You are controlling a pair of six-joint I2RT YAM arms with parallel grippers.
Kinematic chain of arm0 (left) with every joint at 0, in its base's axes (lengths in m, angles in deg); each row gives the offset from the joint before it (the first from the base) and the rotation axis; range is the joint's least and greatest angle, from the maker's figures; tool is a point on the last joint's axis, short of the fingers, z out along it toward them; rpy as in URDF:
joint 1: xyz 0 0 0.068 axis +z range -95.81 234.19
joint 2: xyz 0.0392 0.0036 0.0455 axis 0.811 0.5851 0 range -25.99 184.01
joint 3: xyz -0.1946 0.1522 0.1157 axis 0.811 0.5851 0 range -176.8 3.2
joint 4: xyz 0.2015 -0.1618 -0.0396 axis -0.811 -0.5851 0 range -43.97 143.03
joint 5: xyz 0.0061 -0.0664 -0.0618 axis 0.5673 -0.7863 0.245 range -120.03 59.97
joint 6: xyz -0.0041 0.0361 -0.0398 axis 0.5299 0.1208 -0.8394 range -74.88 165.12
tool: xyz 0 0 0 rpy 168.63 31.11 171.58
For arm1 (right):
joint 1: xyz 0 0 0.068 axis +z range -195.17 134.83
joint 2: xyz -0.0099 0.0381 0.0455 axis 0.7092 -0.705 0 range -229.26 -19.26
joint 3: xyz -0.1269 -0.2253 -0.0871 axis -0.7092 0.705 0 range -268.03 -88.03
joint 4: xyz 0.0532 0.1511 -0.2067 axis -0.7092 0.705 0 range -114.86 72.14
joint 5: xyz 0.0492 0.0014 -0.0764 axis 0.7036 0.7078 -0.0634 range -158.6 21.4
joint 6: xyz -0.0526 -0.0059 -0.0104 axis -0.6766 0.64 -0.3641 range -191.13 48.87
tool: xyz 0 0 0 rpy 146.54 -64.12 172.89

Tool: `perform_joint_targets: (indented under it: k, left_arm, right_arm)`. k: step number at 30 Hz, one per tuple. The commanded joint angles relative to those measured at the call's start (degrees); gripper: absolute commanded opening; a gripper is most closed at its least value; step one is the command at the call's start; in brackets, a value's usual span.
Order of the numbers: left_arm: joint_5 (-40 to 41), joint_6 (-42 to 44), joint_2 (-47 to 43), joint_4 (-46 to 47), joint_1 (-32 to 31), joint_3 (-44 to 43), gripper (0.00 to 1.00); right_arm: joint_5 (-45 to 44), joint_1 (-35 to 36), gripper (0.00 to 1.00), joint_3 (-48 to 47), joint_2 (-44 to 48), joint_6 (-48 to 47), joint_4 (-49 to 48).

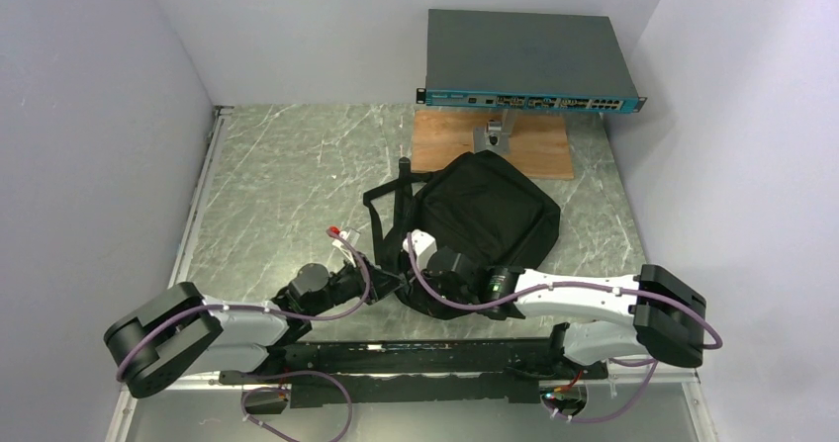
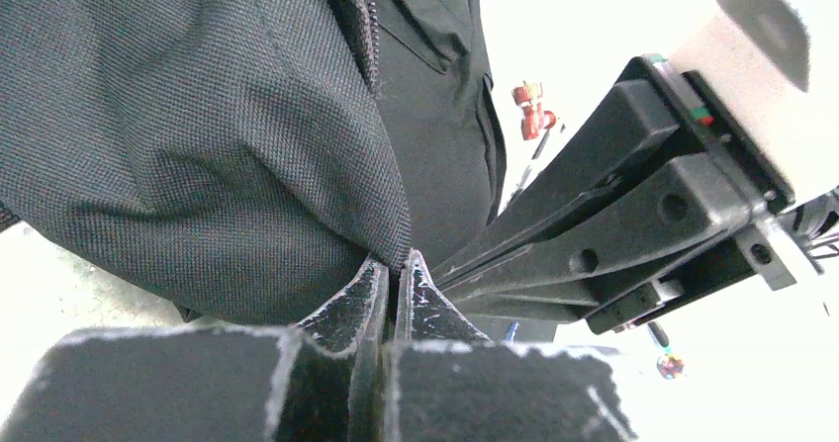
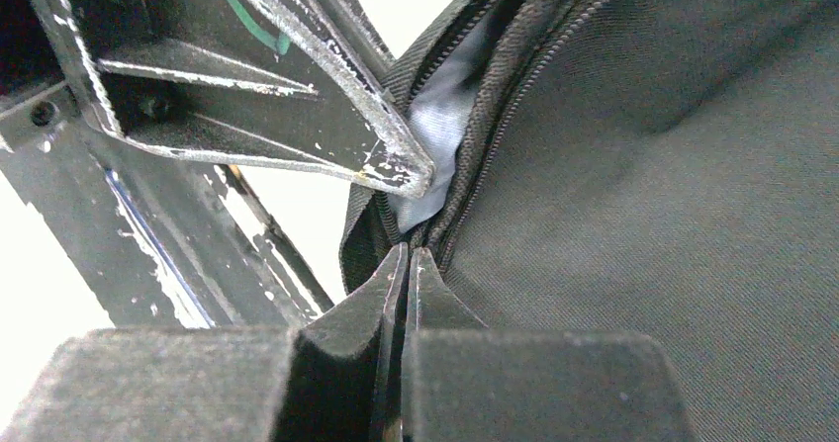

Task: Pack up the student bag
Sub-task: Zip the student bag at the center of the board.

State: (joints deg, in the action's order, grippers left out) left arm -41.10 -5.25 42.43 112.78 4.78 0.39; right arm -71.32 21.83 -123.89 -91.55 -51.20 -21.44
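**Clerk:** Item one, student bag (image 1: 490, 205). Location?

**Checker:** Black, soft, slumped mid-way across the green marble table (image 1: 287, 180). Straps (image 1: 381, 215) trail off its left side. Zip (image 3: 495, 86) is parted, with pale lining (image 3: 440, 131) showing in the gap.

**Clerk:** Left gripper (image 2: 396, 269)?

**Checker:** At the bag's near edge. Jaws are closed tight, with a fold of the woven fabric pinched between the tips.

**Clerk:** Right gripper (image 3: 408, 259)?

**Checker:** Just beside the left one. Jaws are pressed together on the zip edge at the foot of the opening, and the tape appears caught between them.

**Clerk:** Surroundings?

**Checker:** Wooden board (image 1: 539, 155) lies behind the bag, whose far edge reaches the board's near edge. Flat grey box (image 1: 524, 56) with a teal front sits at the far wall, over the board's far edge.
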Motion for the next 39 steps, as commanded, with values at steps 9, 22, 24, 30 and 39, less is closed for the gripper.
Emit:
perform_joint_targets:
  k: [9, 22, 24, 30, 39]
  left_arm:
    - [1.9, -0.1, -7.3, 1.4, 0.0, 2.3, 0.0]
    - [7.7, -6.5, -29.3, -24.1, -3.9, 2.5, 0.99]
    - [10.1, -7.5, -34.0, -34.1, -4.7, 0.1, 0.97]
    - [15.1, -2.4, -43.3, -51.8, -4.7, -8.7, 0.82]
    - [0.2, -10.0, -26.6, -67.2, 1.9, -26.9, 0.69]
  right_arm:
    - [-5.6, -4.3, 0.0, 4.4, 12.6, 14.6, -15.3]
    - [-5.1, -5.1, 0.0, 5.0, 12.7, 15.6, -21.1]
    - [-4.5, -5.1, 0.0, 5.2, 12.9, 16.6, -21.6]
    - [6.6, -5.2, 0.0, 3.0, 10.9, 11.2, -19.6]
    - [6.9, -5.1, 0.0, 8.1, 13.0, 4.1, -24.4]
